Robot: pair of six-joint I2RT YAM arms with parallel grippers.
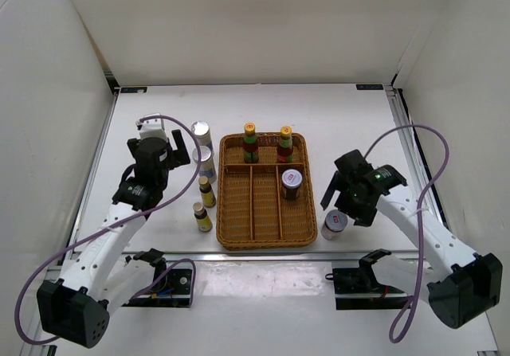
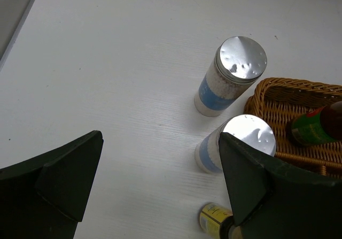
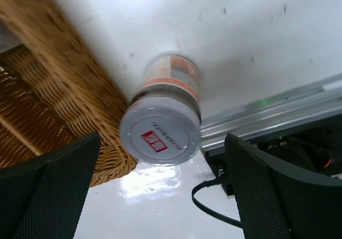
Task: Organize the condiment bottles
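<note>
Here, left gripper [image 2: 160, 137] and right gripper [image 3: 163, 137] gape empty over white-walled table [image 1: 159, 117].

Top external looked steeply down from high on the near side of the wicker tray [image 1: 237, 205], far off, with the whole table [image 1: 358, 125] in frame. Left wrist sat fairly high but close, left of the tray, catching its far-left corner, the far white shaker [image 2: 230, 76] and the near white shaker [image 2: 240, 143]. Right wrist looked down, very close, on the silver-lidded jar [image 3: 160, 135] at the tray's near-right corner. All three views shared the tray.
</note>
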